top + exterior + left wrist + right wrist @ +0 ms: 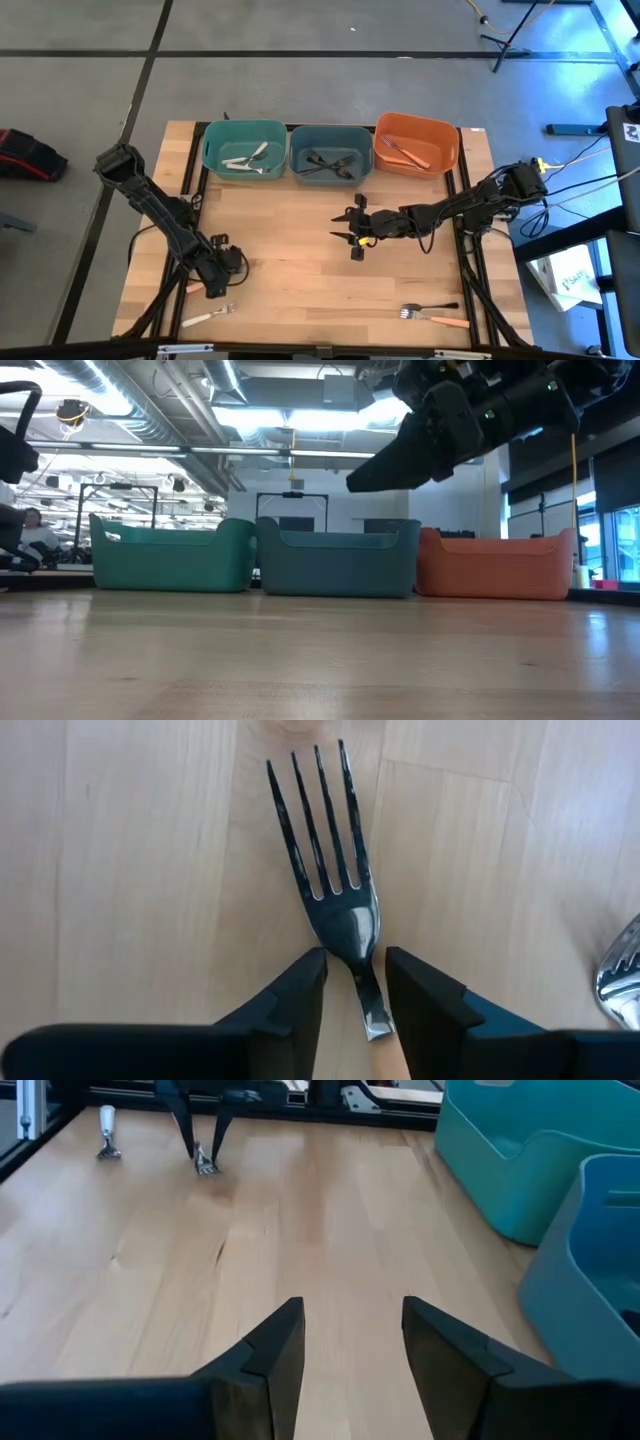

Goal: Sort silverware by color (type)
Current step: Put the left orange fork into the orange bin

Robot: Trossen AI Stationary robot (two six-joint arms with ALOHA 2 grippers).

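Note:
My left gripper (215, 282) points down at the table's near left, open only narrowly. Its fingers straddle an orange-handled fork (335, 880) that lies flat on the wood; the same gripper (203, 1145) shows far off in the right wrist view. A white-handled fork (208, 317) lies just nearer the near edge, and its tines (622, 982) show beside my fingers. My right gripper (342, 228) hangs open above the table's middle, holding nothing. A black fork (432, 308) and an orange fork (446, 320) lie near the right near corner. My left gripper (356, 955) comes from above, pointing down, with one finger on each side of the fork's neck (362, 975), just behind the tines. One finger (410, 985) lies against the neck; a small gap shows at the other. The fork rests flat on the table.
Three bins stand in a row at the far edge: teal (210, 150) with white forks, blue-grey (296, 155) with black forks, orange (450, 150) with orange forks. Bare wood lies between the bins and the near forks. Black frame rails run along both table sides.

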